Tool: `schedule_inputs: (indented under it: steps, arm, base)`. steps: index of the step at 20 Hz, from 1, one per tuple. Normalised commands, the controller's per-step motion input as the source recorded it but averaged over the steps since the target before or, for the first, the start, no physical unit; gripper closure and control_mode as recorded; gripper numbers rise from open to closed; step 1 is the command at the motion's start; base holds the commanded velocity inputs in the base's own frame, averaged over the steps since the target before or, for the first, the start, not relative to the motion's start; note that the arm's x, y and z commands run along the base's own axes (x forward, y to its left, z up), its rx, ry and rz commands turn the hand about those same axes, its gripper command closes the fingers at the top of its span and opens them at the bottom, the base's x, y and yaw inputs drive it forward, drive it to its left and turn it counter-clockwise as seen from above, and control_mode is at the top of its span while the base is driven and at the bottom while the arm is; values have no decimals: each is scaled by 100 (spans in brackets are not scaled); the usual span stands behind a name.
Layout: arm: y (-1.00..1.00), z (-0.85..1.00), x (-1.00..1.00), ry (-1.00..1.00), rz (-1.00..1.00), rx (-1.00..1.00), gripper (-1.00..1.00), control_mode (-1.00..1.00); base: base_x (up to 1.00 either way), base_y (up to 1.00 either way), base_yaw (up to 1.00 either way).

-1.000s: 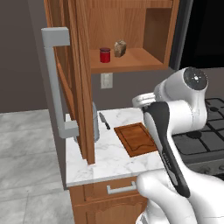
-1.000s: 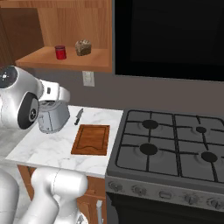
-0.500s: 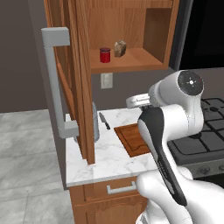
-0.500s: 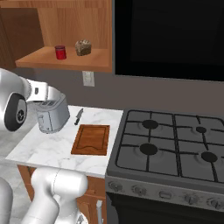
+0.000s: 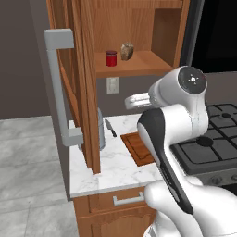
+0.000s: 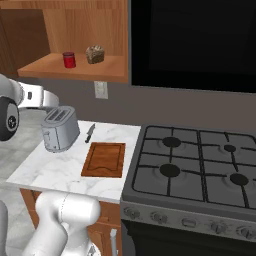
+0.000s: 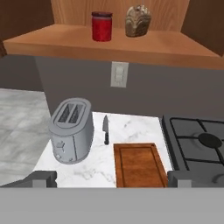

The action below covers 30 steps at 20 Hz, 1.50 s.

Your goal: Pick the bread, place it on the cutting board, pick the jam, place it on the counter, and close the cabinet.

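Note:
The red jam (image 7: 101, 26) and the tan bread (image 7: 138, 20) stand side by side on the open cabinet's shelf (image 7: 131, 46), jam on the left. They also show as jam (image 5: 110, 58) and bread (image 5: 127, 51), and as jam (image 6: 69, 59) and bread (image 6: 95, 54). The cutting board (image 6: 104, 159) lies bare on the marble counter (image 6: 50, 170). My gripper (image 7: 113, 178) is open with nothing between its fingertips (image 7: 43, 178). It hangs above the counter, well short of and below the shelf. The cabinet door (image 5: 85, 92) stands open, edge-on, with its grey handle (image 5: 58, 88) toward me.
A grey toaster (image 6: 60, 129) stands at the counter's back left. A black-handled knife (image 6: 90, 133) lies between it and the board. A gas stove (image 6: 200, 165) adjoins the counter on the right. A wall outlet (image 7: 119, 74) sits under the shelf.
The arm has swung left and back, so less of it shows in the right base view. The jaws stay open, and the bread, jam and board have not moved.

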Motion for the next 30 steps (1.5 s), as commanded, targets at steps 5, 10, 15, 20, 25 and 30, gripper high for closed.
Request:
schedule_inputs:
  steps: [5,10,15,20,25,30]
  arm:
    - [19,20,0,0,0,0,-100,-100]
    - [21,12,0,0,0,0,-100,-100]
    - [19,14,0,0,0,0,-100,-100]
    - [22,13,0,-1,-2,0,-100,-100]
    - [8,4,4,-2,-5,0,-100,-100]
    - [2,0,4,-2,-4,0,-100,-100]
  base:
    - [0,0,0]
    - [0,0,0]
    - [0,0,0]
    - [0,0,0]
    - [0,0,0]
    - [0,0,0]
